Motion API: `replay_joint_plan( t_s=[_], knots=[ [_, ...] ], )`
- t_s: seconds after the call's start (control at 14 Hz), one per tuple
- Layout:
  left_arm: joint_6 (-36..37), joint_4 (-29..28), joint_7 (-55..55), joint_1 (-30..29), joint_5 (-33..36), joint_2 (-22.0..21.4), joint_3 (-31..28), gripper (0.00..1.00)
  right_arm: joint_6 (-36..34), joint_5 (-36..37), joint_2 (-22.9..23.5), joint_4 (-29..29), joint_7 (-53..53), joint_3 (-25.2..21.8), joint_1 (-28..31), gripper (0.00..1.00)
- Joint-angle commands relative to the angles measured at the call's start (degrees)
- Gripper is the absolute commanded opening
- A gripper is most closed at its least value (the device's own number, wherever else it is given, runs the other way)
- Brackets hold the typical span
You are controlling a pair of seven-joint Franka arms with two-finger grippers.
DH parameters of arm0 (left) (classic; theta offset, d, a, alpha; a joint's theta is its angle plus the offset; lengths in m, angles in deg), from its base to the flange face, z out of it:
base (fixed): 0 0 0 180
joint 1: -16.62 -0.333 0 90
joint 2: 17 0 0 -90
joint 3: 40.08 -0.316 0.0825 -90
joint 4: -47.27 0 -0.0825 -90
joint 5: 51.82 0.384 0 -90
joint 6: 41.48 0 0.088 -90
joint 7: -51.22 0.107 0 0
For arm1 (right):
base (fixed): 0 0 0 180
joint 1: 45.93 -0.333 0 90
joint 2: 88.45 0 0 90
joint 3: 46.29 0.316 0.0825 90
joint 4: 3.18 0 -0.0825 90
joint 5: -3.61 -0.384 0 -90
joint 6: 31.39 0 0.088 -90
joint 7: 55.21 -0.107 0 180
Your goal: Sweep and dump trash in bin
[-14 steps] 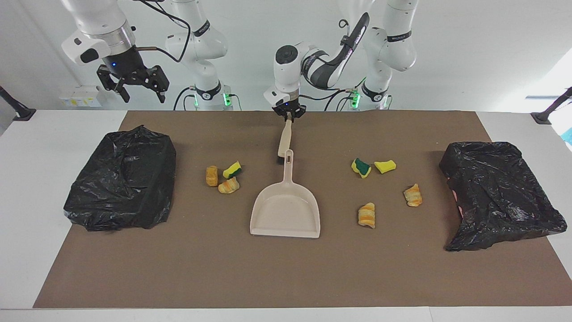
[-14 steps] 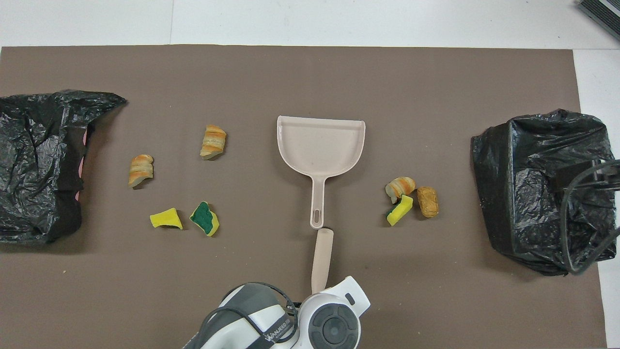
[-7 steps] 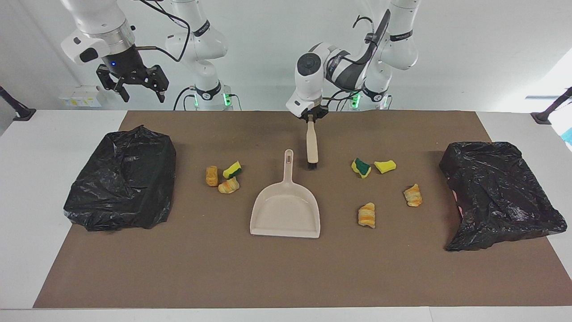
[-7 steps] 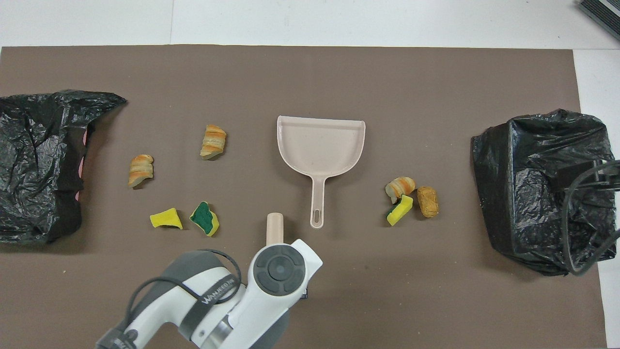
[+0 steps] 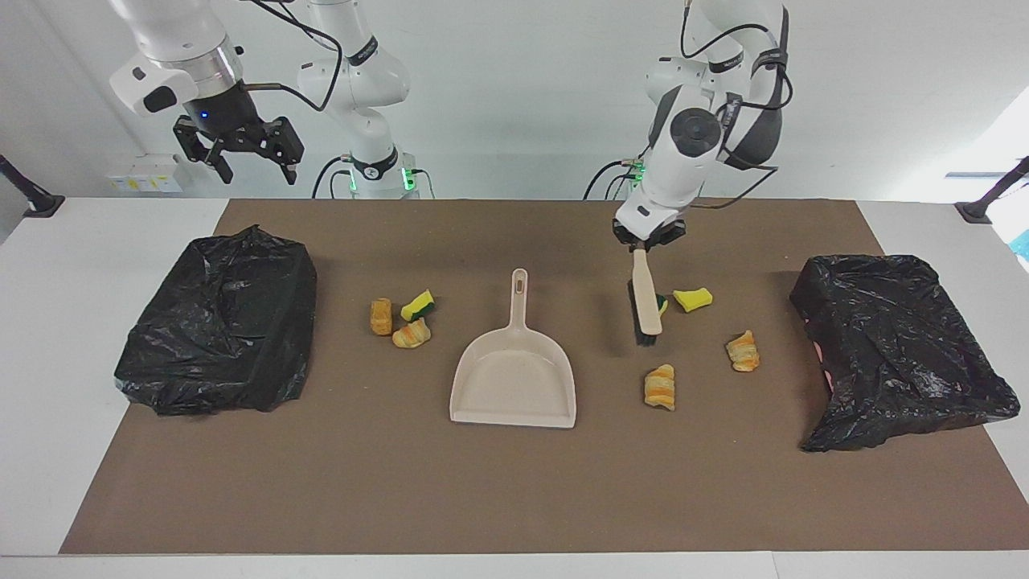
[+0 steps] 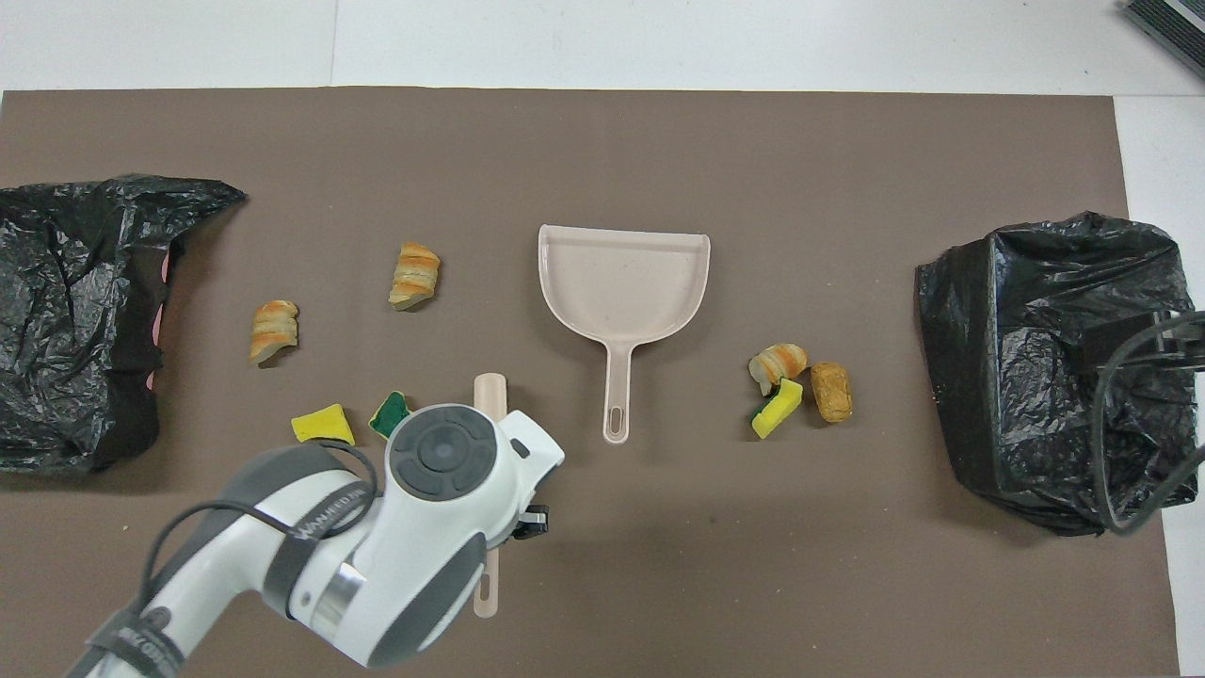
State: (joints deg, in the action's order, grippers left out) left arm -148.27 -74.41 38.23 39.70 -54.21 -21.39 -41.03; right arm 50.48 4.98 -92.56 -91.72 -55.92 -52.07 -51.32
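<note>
Now, left gripper [image 5: 648,241] clamped on the brush [image 5: 645,303], I carry it raised toward the green sponge [image 5: 661,304], away from the dustpan [image 5: 514,386]; right gripper [image 5: 241,153] waits, spread wide.

In your overhead view the left arm [image 6: 414,527] covers most of the brush [image 6: 490,400] and part of the green sponge chunk [image 6: 388,412], lower left of centre. The bagged bin [image 6: 66,311] is cut by the left edge. In the facing view the brush hides most of that chunk.
</note>
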Motion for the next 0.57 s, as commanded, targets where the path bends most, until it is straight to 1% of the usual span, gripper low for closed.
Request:
replay_joint_plan(
  t_s=[0.0,0.21,0.29,0.36,0.5],
  knots=[
    [0.71,2.06,10.04,-5.83,3.61,0.7,0.86,0.0,-0.65,-0.84,-1.34,-1.29,1.77,0.06,0.74,1.0],
    [-2.27,3.03,23.41,-14.35,4.58,2.02,0.86,0.0,0.3,-0.84,-1.16,-1.29,1.16,0.32,0.04,1.0],
    [-4.03,2.77,26.84,-17.08,5.28,2.28,0.86,0.0,1.01,-0.84,-0.55,-1.2,1.06,0.76,-0.23,1.0],
    [-5.35,2.76,29.39,-19.11,5.99,2.72,0.86,0.0,1.54,-0.84,0.41,-1.2,-0.07,1.46,-1.71,1.0],
    [-8.42,2.24,34.05,-23.24,7.48,4.21,0.86,0.0,4.34,-1.02,3.13,-0.76,-8.73,2.17,-5.75,1.0]
  ],
)
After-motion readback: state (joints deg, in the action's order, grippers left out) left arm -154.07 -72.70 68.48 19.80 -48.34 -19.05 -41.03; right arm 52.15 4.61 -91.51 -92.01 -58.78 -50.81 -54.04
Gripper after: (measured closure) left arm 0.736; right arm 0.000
